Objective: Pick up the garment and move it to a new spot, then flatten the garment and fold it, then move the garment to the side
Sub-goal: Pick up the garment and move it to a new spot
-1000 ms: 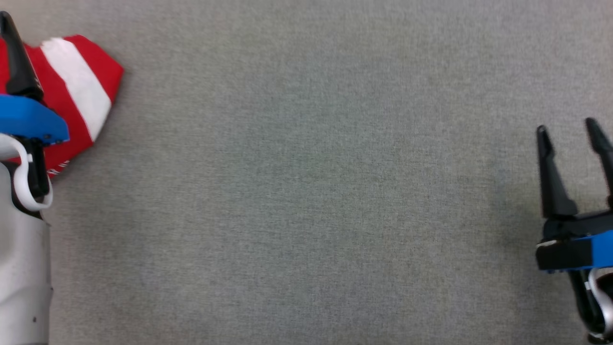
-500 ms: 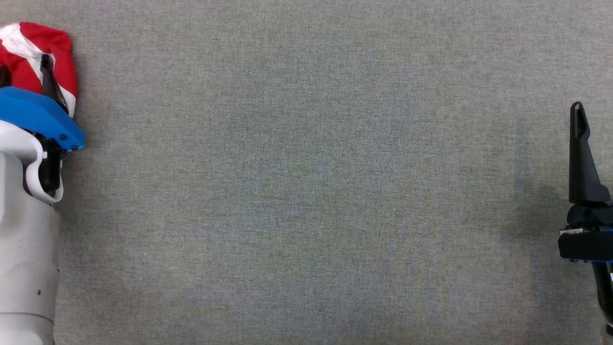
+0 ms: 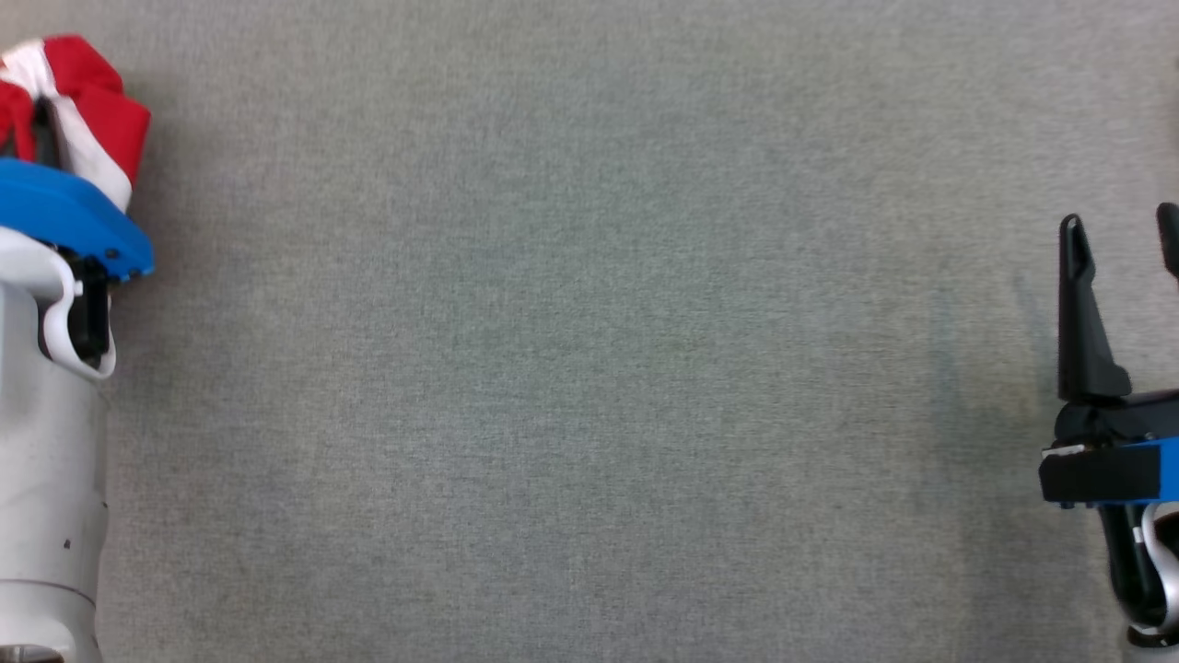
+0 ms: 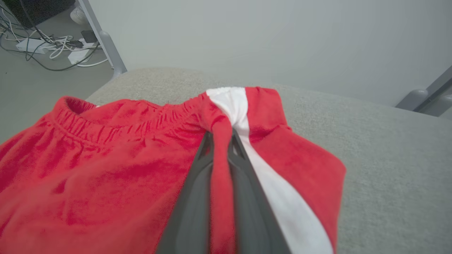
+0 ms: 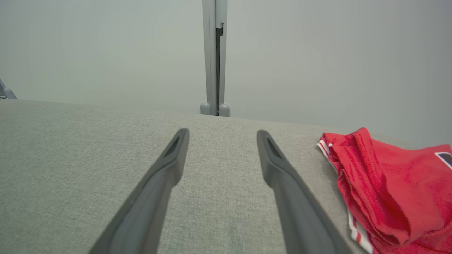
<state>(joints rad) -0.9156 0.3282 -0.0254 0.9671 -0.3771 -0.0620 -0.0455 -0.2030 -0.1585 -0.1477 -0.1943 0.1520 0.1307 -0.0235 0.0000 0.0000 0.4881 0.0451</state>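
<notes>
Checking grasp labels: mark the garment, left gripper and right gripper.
garment [image 4: 106, 169]: left wrist view, red fabric below waistband.
left gripper [image 4: 221, 135]: left wrist view, between fingertips, pinching fabric.
right gripper [image 5: 222, 134]: right wrist view, between open fingertips.

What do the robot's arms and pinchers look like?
The left gripper and right gripper each have two long, dark, pointed fingers with a slot near the tip. Behind them sits a bright blue cover, then a curved white piece. The left forearm is a pale silvery tube.
</notes>
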